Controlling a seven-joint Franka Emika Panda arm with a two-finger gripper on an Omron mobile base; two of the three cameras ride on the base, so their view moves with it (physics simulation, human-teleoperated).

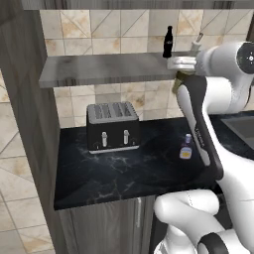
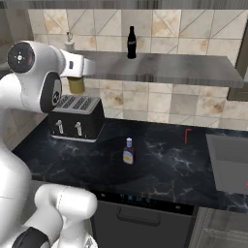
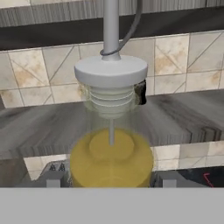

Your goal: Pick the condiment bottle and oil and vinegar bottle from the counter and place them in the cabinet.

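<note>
Toaster (image 1: 112,127), black with silver slots, sits on the black marble table (image 1: 124,173) in the left base view, and the short dark condiment bottle (image 1: 186,148) with a blue cap stands apart from it on the right. Above them runs the long grey wood cabinet (image 1: 99,69) shelf, with a slim black cola bottle (image 1: 168,42) standing on it. The white arm reaches up to the shelf edge, and the golden oil and vinegar bottle (image 1: 186,77) peeks out behind it, with its pale spout poking up. In the right base view the gripper (image 2: 75,68) holds the yellow bottle (image 2: 76,85) at the left end of the shelf (image 2: 164,68), above the toaster (image 2: 76,117). The small bottle (image 2: 128,151) stands alone on the table (image 2: 160,164), and the cola bottle (image 2: 131,42) is well to the right of the gripper. In the hand view the gripper (image 3: 108,178) pinches the yellow bottle (image 3: 111,162) close up, its white cap and spout pointing up.
</note>
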